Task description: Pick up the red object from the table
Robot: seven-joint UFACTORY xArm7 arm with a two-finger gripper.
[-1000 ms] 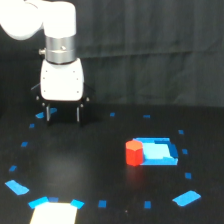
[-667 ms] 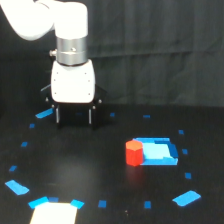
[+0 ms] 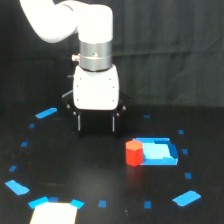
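None of the pickup looks done yet: we see the gripper [image 3: 96, 126] hanging with its two dark fingers apart and nothing between them, while the red object [image 3: 133, 153] sits on the table [image 3: 75, 170], below and toward the exterior view's right of it, touching a blue patch [image 3: 160, 152]. We judge the approach, descent, grasp and lift all remain, and we can read no labels or writing anywhere.

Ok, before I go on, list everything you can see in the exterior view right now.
red object: one, red-orange, on the table, touching the left edge of the blue patch.
blue patch: one, bright blue, rectangular, right of centre.
blue tape marks: many, blue, scattered in a ring.
white patch: one, bottom left edge.
table: one, black.
curtain: one, dark, behind.
gripper: one, fingers dark and apart, left of and behind the red object, holding nothing.
arm: one, white.
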